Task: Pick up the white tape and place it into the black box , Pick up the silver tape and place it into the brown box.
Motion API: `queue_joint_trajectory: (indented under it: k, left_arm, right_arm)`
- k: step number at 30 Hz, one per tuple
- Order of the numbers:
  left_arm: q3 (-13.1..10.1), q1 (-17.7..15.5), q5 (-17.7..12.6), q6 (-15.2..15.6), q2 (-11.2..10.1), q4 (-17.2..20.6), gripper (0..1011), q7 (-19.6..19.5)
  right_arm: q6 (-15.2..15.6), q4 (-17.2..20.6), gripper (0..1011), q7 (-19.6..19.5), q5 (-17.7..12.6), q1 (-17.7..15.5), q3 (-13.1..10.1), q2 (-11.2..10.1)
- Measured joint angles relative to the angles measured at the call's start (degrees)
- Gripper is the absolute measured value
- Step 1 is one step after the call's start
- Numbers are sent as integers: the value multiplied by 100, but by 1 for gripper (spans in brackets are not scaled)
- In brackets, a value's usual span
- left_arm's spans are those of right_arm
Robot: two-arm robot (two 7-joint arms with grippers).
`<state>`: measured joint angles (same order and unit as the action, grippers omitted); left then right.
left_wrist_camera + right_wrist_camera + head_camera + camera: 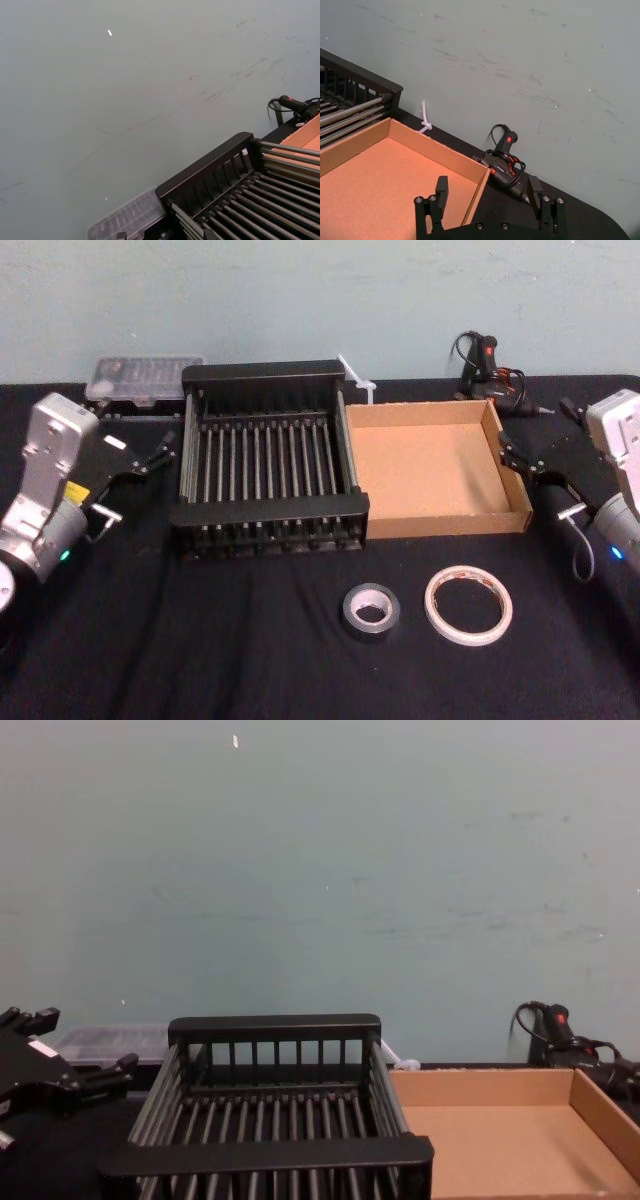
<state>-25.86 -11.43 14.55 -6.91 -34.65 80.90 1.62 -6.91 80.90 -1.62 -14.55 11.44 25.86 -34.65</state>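
Observation:
The white tape (468, 606) lies flat near the front of the black table, right of centre. The silver tape (371, 610) lies just to its left. Behind them the black box (268, 509) stands beside the brown box (430, 470), and both hold nothing. My left gripper (160, 453) hovers open just left of the black box (275, 1028), and it appears at the chest view's lower left (87, 1040). My right gripper (515, 458) is open at the brown box's right wall, its fingers spread wide (488, 192) above that wall (475, 192).
A clear plastic case (135, 380) sits at the back left behind the black box. A black corded tool with a red switch (490, 365) lies at the back right, also in the right wrist view (505, 160). A white zip tie (355, 375) lies behind the boxes.

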Motion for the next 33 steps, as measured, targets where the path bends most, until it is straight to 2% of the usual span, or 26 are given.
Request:
queue_joint_trajectory:
  k: [33]
  left_arm:
    - [0,0,0,0,0,0,1001,0]
  right_arm:
    - [0,0,1002,0,0,0,0,0]
